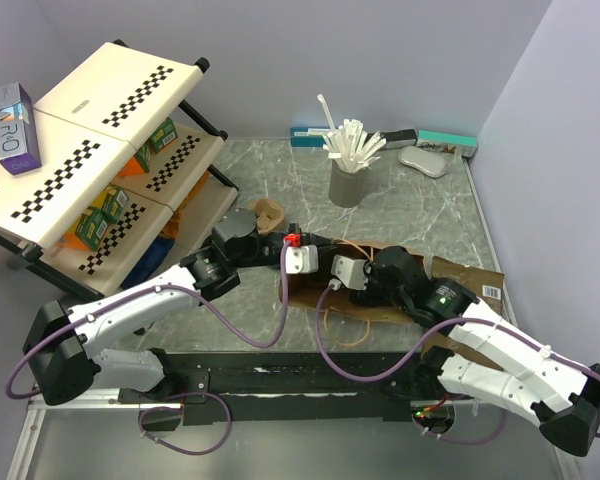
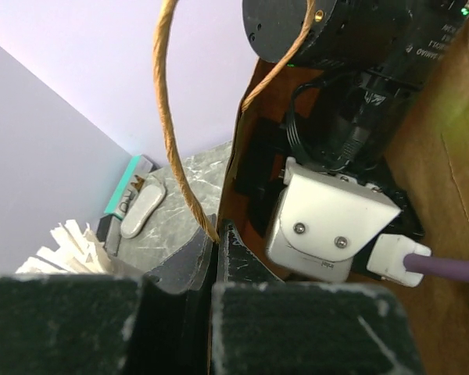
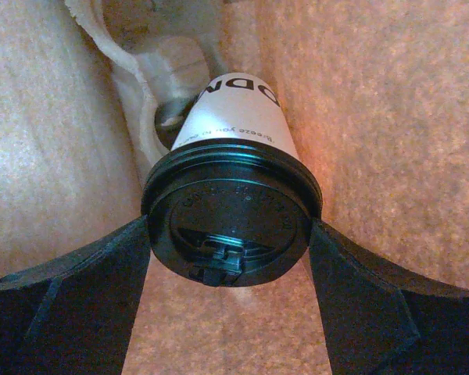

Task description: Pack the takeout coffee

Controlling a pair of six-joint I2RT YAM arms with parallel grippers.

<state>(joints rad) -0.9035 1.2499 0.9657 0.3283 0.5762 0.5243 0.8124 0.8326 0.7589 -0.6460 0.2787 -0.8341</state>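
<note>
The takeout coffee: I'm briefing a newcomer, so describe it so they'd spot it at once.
On the marble table, the right arm reaches into a brown paper bag. Inside, the right wrist view shows a white paper cup between the right gripper's jaws. Its black lid and printed lettering set it apart from the pale pulp carrier behind.

White arm shells (image 1: pixel 130 310), black joints (image 1: pixel 212 268), purple cables (image 2: pixel 453 269), green light (image 1: pixel 443 297), black left claw (image 2: pixel 217 242)

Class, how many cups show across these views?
2: a grey cup of sticks at the table's back; a white paper cup in the right gripper, inside the brown bag. Others may be hidden.
</note>
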